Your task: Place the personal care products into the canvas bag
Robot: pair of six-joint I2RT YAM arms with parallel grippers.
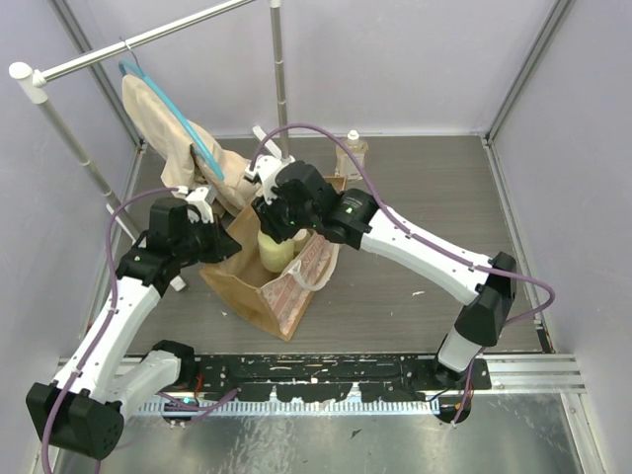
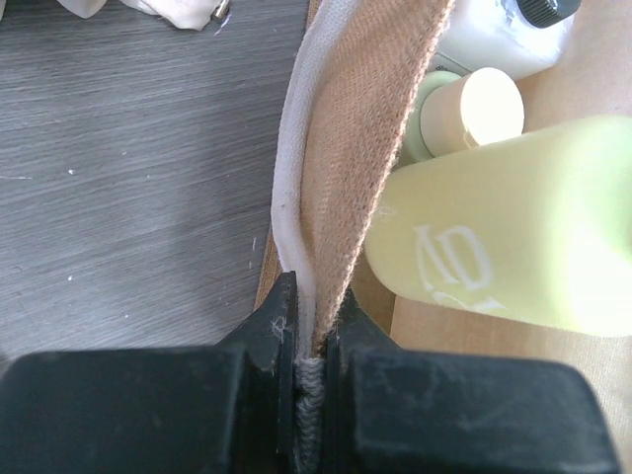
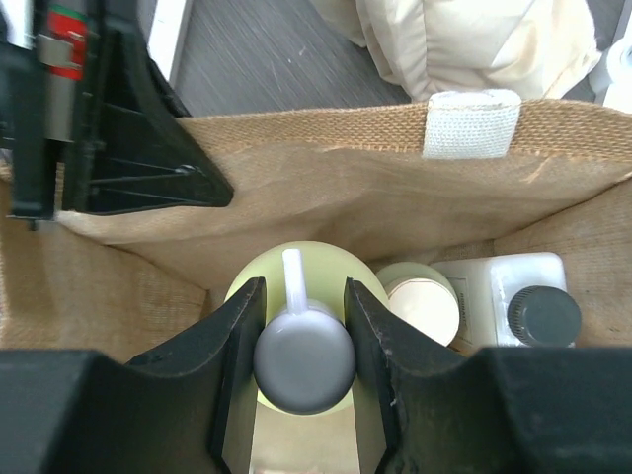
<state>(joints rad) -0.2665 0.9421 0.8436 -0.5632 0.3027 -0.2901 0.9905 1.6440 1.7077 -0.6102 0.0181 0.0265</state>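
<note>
Now | L pincer (image 2: pixel 308 331) clamps bag (image 2: pixel 367 118) rim | R pincer (image 3: pixel 304 291), pointing down, grips yellow-green bottle (image 3: pixel 328 261)

yellow-green bottle (image 2: pixel 494 227): large white characters are showing on its side, lying sideways and partly cut off, not readable.
canvas bag (image 1: pixel 296 291): reddish print is showing, too small to read.

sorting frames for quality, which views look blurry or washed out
Left wrist: the yellow-green bottle is soft and washed out near the lens. Right wrist: its cap is blurred, the canvas bag wall sharp. Top external: even light, crisp.
</note>
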